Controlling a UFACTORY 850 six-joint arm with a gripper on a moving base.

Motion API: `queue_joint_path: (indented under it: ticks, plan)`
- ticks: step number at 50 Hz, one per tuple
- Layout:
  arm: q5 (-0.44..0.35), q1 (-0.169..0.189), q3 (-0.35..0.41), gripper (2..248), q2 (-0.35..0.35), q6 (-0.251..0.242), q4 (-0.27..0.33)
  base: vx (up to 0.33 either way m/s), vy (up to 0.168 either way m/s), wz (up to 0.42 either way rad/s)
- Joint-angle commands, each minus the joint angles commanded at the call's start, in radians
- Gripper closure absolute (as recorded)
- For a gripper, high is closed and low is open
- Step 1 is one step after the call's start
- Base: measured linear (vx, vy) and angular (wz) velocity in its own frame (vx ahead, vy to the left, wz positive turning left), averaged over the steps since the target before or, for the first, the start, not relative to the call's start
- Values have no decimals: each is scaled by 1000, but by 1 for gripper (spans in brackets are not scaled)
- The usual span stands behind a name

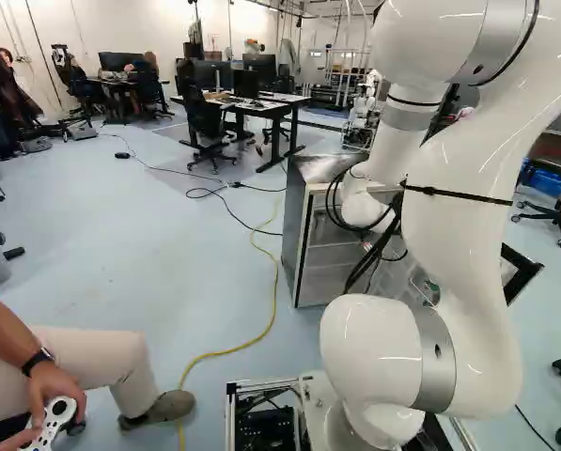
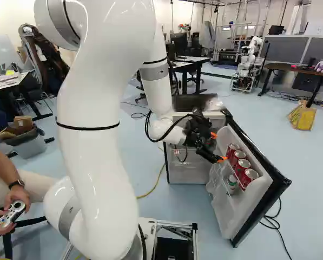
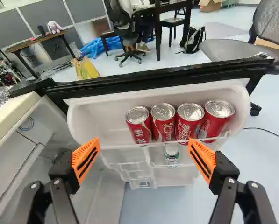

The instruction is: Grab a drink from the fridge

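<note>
Claw (image 3: 144, 142) gapes wide near the fridge door (image 3: 89, 119), four red cans (image 3: 163, 125) packed close in the door's upper rack; spread so, it may jam neighbours or snag the door's rail (image 3: 116, 147), though depth seems hard to judge.

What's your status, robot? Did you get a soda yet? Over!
Pincer open, holding nothing. Four red soda cans ahead, standing in the open fridge door. White shelf rail crosses low in front of them.
</note>
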State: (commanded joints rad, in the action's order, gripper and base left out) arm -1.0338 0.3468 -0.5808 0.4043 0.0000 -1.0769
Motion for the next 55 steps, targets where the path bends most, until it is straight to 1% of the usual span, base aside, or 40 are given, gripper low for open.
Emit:
queue_joint_path:
  ticks: [13, 31, 36, 46, 50, 55]
  plan:
    - [0, 19, -23, 3, 16, 0, 66, 0, 0, 0]
    - [0, 27, -32, 3, 22, -2, 76, 0, 0, 0]
    - [0, 27, -32, 3, 22, -32, 76, 0, 0, 0]
    - [0, 27, -32, 3, 22, -122, 76, 0, 0, 0]
    - [0, 27, -32, 3, 22, -137, 76, 0, 0, 0]
    - [0, 27, -32, 3, 22, -144, 76, 0, 0, 0]
